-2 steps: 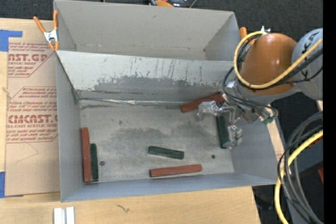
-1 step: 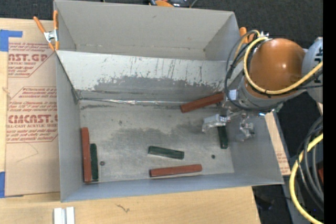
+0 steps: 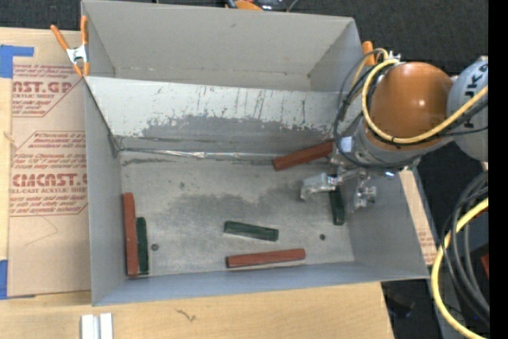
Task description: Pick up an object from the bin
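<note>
1. Camera view, lower centre: red stick [image 3: 265, 258], green stick [image 3: 251, 231] just above it.
2. Lower left: stick pair [image 3: 133, 238], red beside green.
3. Centre right: gripper [image 3: 340, 197] over dark stick [image 3: 339, 212]; open or closed, cannot tell.
4. Above that: slanted red stick [image 3: 303, 156] at back wall [image 3: 214, 111].

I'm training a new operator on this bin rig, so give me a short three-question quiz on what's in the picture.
1. True or false: the gripper hangs over the left half of the bin.
2. What lies right beside the red stick along the left wall? A) a green stick B) a ball C) a cup
3. What colour is the small stick at the gripper?

Key: 1 false, it is at the right side; 2 A; 3 dark green.
</note>
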Controlling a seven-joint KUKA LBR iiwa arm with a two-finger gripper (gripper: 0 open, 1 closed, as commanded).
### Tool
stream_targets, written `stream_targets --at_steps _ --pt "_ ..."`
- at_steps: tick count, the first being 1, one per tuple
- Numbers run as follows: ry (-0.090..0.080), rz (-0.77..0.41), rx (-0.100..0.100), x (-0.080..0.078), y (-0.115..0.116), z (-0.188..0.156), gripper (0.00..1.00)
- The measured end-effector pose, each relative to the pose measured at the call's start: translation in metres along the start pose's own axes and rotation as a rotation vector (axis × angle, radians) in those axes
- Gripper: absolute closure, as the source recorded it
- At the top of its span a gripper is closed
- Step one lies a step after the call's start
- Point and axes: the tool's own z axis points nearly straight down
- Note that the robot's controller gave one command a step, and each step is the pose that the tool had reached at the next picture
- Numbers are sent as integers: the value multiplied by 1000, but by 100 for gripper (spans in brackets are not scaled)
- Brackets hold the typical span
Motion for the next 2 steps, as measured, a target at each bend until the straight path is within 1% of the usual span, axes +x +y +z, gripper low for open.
stream_targets --at_steps 1,2 --pt "8 0 9 6 -1 1 100" --pt "18 65 13 19 35 -138 100"
